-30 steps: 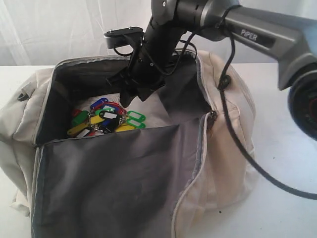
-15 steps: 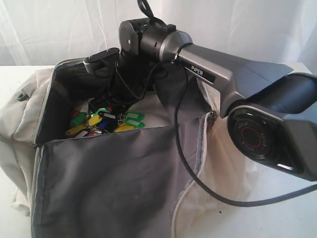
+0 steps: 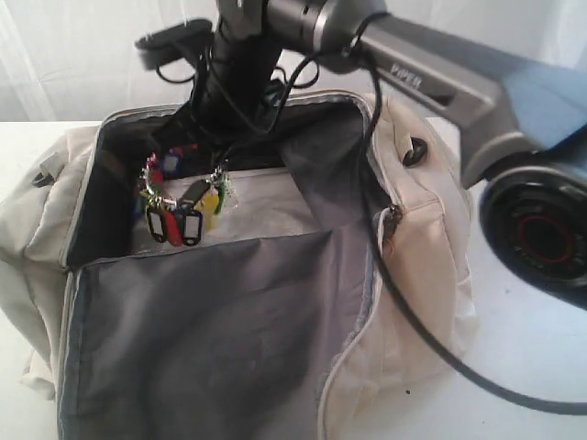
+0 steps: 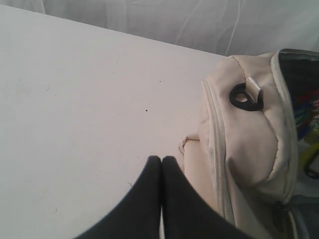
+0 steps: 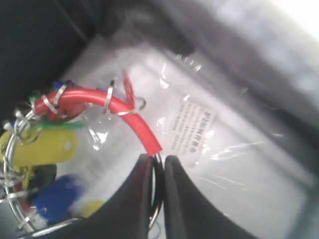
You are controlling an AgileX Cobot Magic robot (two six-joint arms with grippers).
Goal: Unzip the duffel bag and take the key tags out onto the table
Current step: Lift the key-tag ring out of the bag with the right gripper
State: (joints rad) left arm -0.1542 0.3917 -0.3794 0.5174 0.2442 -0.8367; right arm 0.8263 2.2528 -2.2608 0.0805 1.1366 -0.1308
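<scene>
The cream duffel bag (image 3: 422, 229) lies unzipped on the white table (image 3: 532, 353), its grey-lined flap folded toward the front. My right gripper (image 3: 194, 142) hangs in the bag's opening, shut on the red loop and metal ring (image 5: 149, 137) of the key tags (image 3: 179, 215). The coloured tags (image 5: 50, 149) dangle in a bunch just above the bag's floor. My left gripper (image 4: 162, 159) is shut on nothing, its fingers touching, over bare table (image 4: 75, 99) beside the bag's end (image 4: 244, 134). The exterior view does not show it.
A clear plastic sheet with a printed label (image 5: 197, 122) covers the bag's floor. A black D-ring (image 4: 241, 97) sits on the bag's end. The right arm's cable (image 3: 413, 321) drapes over the bag's right side. The folded flap (image 3: 211, 330) covers the front.
The right gripper went down into the bag onto the key tags, shut on their ring and rose. The bunch now hangs off the bag's floor, shifted left.
</scene>
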